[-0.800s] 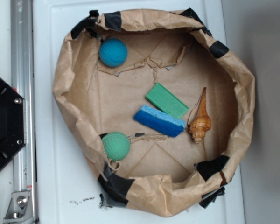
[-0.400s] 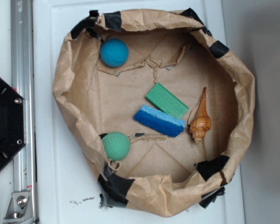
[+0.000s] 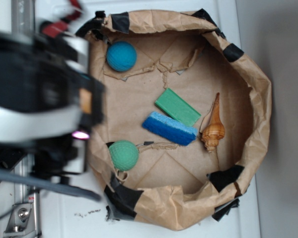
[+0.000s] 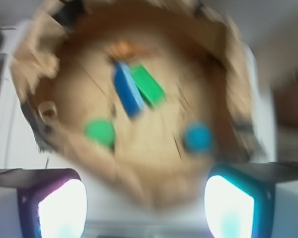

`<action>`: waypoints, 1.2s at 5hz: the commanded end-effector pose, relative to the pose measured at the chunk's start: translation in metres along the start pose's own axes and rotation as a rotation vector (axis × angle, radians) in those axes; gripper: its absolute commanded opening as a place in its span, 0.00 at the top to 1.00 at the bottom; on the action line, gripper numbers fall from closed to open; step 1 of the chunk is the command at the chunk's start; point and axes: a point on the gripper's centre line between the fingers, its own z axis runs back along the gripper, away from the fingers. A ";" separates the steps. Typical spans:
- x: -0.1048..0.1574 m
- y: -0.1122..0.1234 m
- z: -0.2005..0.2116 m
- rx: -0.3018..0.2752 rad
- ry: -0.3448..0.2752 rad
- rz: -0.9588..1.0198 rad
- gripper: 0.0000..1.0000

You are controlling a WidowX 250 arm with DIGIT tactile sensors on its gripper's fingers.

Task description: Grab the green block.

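The green block [image 3: 177, 107] lies flat near the middle of the brown paper bowl [image 3: 248, 74], its long side against a blue sponge [image 3: 169, 128]. In the blurred wrist view the green block [image 4: 148, 84] shows right of the blue sponge [image 4: 127, 89]. My gripper [image 4: 145, 208] is open, its two glowing pads wide apart with nothing between them, high above the bowl's near rim. In the exterior view the arm [image 3: 39, 99] is a dark blurred mass over the bowl's left edge, well left of the block.
A green dimpled ball [image 3: 123, 155] sits at the bowl's lower left and a blue ball [image 3: 121, 55] at its upper left. A tan spiral shell [image 3: 213, 127] lies right of the sponge. The bowl's crumpled, black-taped walls ring everything on a white surface [image 3: 54, 198].
The arm has swung into the exterior view from the left and now covers the bowl's left edge. The block, sponge, balls and shell have not moved.
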 end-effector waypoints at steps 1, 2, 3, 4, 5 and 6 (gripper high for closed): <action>0.028 0.007 -0.095 0.018 -0.016 -0.284 0.00; 0.022 0.029 -0.121 -0.029 0.010 -0.368 0.00; 0.009 0.036 -0.125 -0.035 0.025 -0.454 0.00; 0.000 0.044 -0.136 -0.023 0.048 -0.479 0.00; 0.011 0.037 -0.161 -0.021 0.056 -0.498 0.00; 0.025 0.023 -0.179 -0.003 0.026 -0.563 0.00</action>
